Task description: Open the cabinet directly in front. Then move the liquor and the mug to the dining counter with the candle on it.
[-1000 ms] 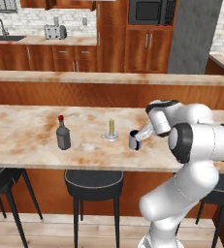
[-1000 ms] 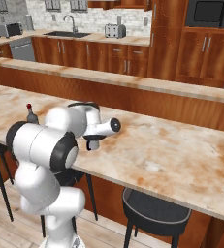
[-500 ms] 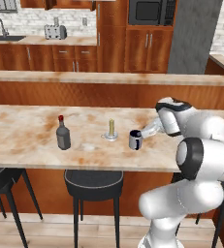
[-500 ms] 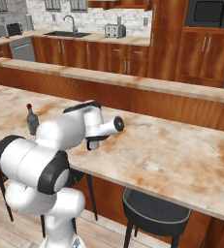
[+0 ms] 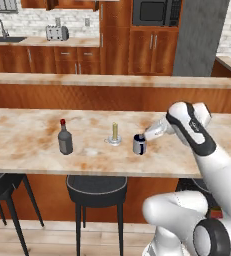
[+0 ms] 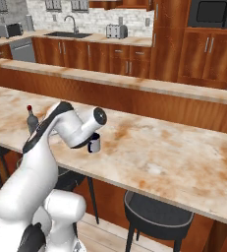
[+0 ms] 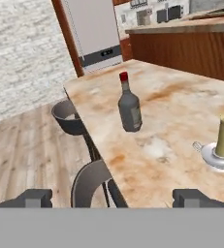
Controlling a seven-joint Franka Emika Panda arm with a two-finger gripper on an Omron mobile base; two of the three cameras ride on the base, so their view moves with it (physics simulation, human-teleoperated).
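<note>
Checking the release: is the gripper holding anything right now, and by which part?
Nothing is held. The gripper is open, and the mug stands on the dining counter by itself.

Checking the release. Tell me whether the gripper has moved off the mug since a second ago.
Yes. The gripper, jaws open, has risen just above the mug, which stands right of the candle.
</note>
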